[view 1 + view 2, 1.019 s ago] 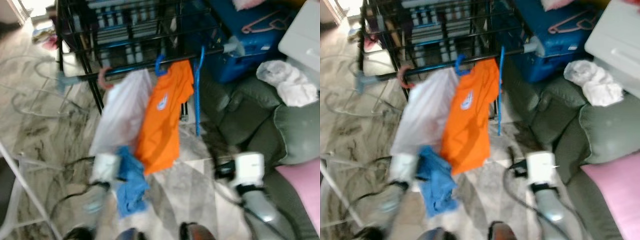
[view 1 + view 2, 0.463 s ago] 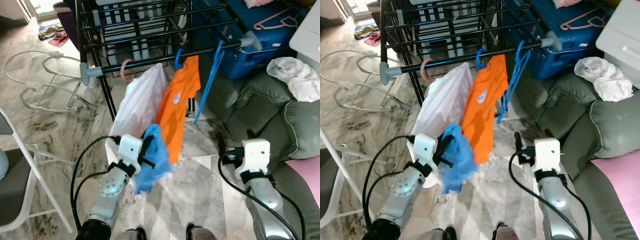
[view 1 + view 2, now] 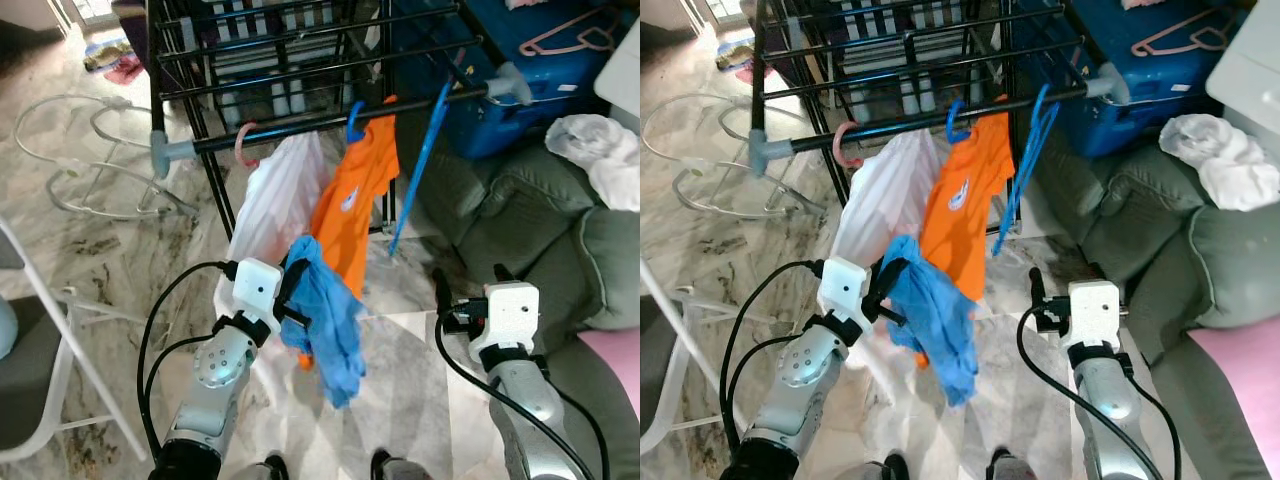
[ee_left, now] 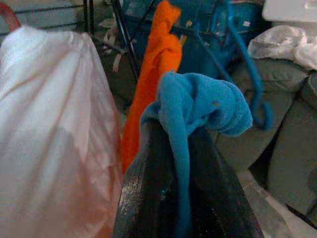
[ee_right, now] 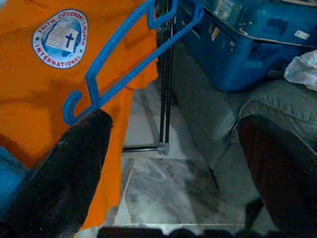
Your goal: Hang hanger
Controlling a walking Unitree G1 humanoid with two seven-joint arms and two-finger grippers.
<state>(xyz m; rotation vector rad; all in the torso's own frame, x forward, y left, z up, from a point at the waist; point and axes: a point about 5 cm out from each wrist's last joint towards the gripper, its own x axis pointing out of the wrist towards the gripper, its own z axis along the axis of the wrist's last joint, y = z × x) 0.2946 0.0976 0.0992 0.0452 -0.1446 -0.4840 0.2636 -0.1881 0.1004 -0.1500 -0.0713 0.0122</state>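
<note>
We stand in front of a black drying rack [image 3: 300, 60]. Our left gripper [image 3: 292, 296] is pinched tight on a blue cloth [image 3: 325, 330], which hangs down from its fingers in a floppy bunch. Our right gripper [image 3: 1033, 300] has its two fingers spread wide with nothing between them.

The thing we care about is the empty blue hanger [image 3: 420, 165]. Its hook sits on the front rail [image 3: 300, 128] of the rack, and its long body points down and leans toward us. It hangs just beside the orange shirt [image 3: 352, 205], and a white shirt [image 3: 275, 205] hangs further along the same rail.

The hanger is up and ahead of our right gripper, a little toward the middle. In the right wrist view the hanger [image 5: 124, 64] crosses in front of the orange shirt, above the open fingers. We think the right arm is the nearer one, so it should reach forward and up.
</note>
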